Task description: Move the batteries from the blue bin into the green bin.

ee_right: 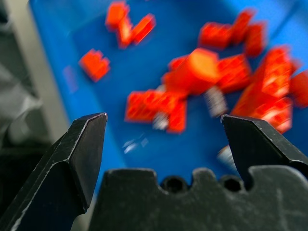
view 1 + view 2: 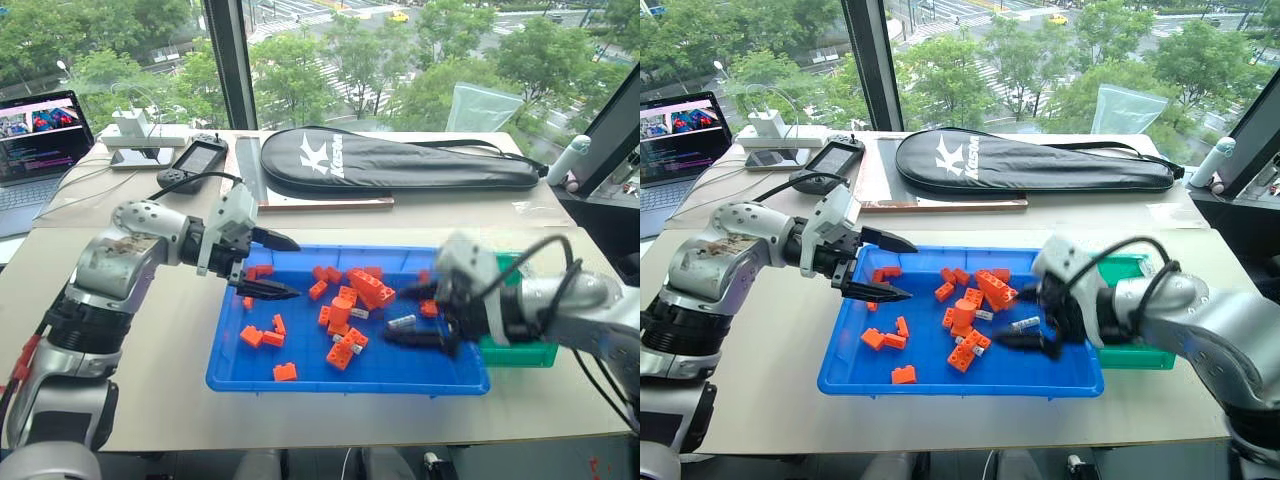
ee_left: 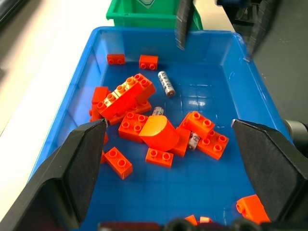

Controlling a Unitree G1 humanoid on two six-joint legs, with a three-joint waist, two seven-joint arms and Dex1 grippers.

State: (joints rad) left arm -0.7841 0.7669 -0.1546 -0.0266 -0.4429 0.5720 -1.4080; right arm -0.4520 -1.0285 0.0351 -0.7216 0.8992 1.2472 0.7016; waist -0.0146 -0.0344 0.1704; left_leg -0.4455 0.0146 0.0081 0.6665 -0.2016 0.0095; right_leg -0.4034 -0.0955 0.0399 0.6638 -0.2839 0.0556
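The blue bin (image 2: 300, 372) is the landmark here: a wide shallow tray lying on a pale tabletop (image 2: 170, 350), its long side running across the robot's front. Beyond its far rim lie a long black racket case (image 2: 390, 160) and, further toward the robot's left, a black handheld device (image 2: 195, 160), a white power strip (image 2: 140, 130) and an open laptop (image 2: 40, 135). The green bin (image 2: 520, 350) stands touching the tray's right end, partly hidden behind the right arm. Above the tray's left end hangs the left gripper (image 2: 280, 265), its two black fingers spread wide apart and holding nothing, tips pointing in over the tray. Over the tray's right part the right gripper (image 2: 425, 315) hangs low (smeared in the head views), and its wrist view shows the jaws wide apart and empty, aimed at the tray floor. Inside the tray, orange toy bricks (image 2: 350, 300) are heaped around the middle, with looser ones scattered toward the left end and the near wall. Among them lie the batteries: one (image 3: 166, 83) alone on bare blue floor between the heap and the right end, another (image 3: 194, 140) wedged against the bricks of the heap. Whether the green bin holds any batteries cannot be made out.
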